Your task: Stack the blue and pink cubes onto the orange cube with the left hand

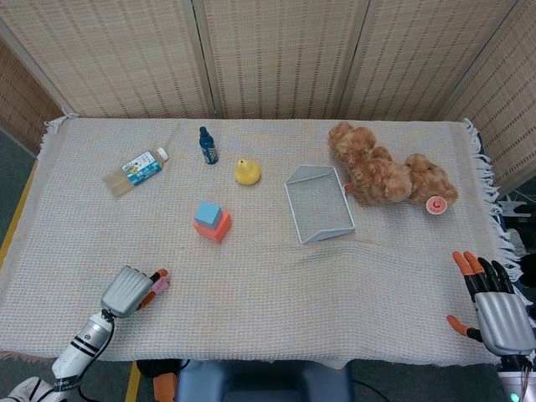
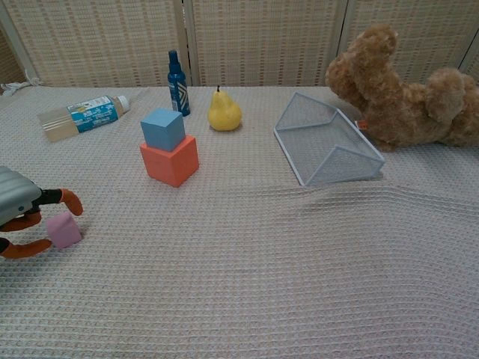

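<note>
At the near left edge of the cloth, the left hand (image 2: 22, 217) has its fingers curled around the pink cube (image 2: 63, 229), apparently touching it, though a firm grip cannot be confirmed. Blue cube (image 2: 162, 129) already sits on orange cube (image 2: 170, 159). Recommend a secure pinch on opposite faces before lifting; right hand (image 1: 497, 306) rests spread and empty.

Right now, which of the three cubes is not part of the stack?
The pink cube, alone on the cloth by the left hand; blue cube sits atop orange cube.
</note>
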